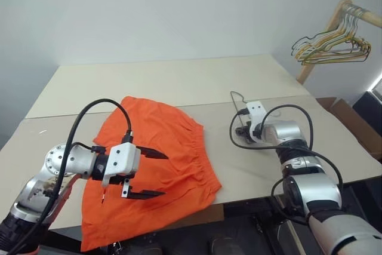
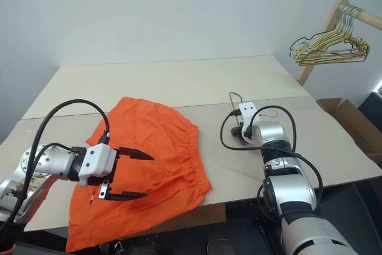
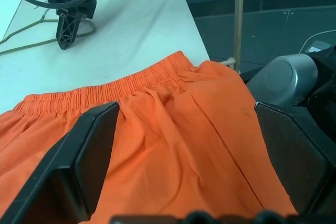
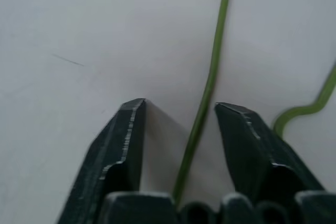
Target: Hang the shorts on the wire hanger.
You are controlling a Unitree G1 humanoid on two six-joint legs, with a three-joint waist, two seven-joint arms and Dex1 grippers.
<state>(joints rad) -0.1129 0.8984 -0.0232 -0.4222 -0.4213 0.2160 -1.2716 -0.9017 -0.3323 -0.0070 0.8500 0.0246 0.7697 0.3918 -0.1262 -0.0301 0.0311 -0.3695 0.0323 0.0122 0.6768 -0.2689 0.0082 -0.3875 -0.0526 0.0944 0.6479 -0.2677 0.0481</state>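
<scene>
The bright orange shorts lie flat on the pale table, with one end hanging over the near edge. My left gripper hovers just above them, jaws wide open and empty; the left wrist view shows the elastic waistband beyond its fingers. Further right, my right gripper is tipped down onto the table. The thin olive wire hanger runs between its two fingers, which stand apart and touch neither side of the wire. The hanger's hook lies past that gripper.
A wooden rack at the far right carries a bunch of yellow, green and pink wire hangers. A cardboard box sits off the table's right edge. Black cables loop around my right wrist.
</scene>
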